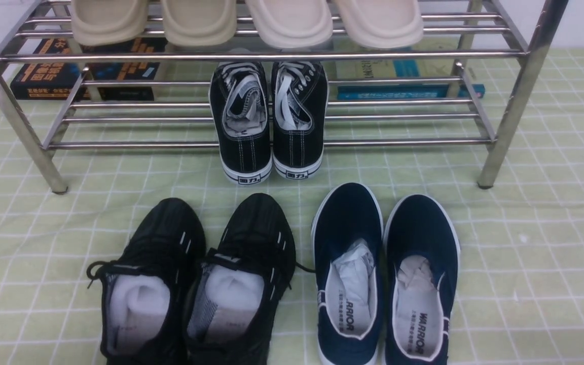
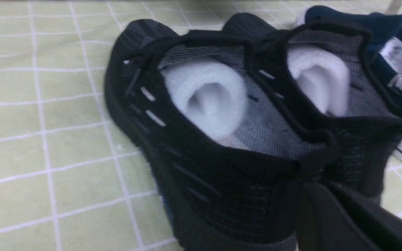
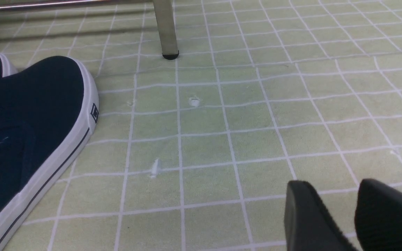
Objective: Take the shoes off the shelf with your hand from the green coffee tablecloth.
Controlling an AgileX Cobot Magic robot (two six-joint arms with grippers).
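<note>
- In the front view, the black knit sneakers [image 1: 244, 304] stand side by side on the green coffee tablecloth [image 1: 540, 284], in front of the shelf [image 1: 507, 121], toes toward it. Their toes are rounded, with small white dashes along the sides, dark laces, grey lining and white stuffing inside.
- Just to their right I see the navy slip-ons [image 1: 350, 218], and on the lower tier the black canvas sneakers [image 1: 244, 147]; pale clogs [image 1: 292, 25] sit up top.
- The left wrist view shows the knit uppers close up, mesh-like, the openings gaping around rolled white stuffing. The left gripper [image 2: 321, 195] is right at the heels, blurred dark against dark; it is nearly closed, but I can't tell whether it grips anything.
- In the right wrist view, the right gripper [image 3: 330, 186] has its fingers parted, nothing between them but a view of cloth.
</note>
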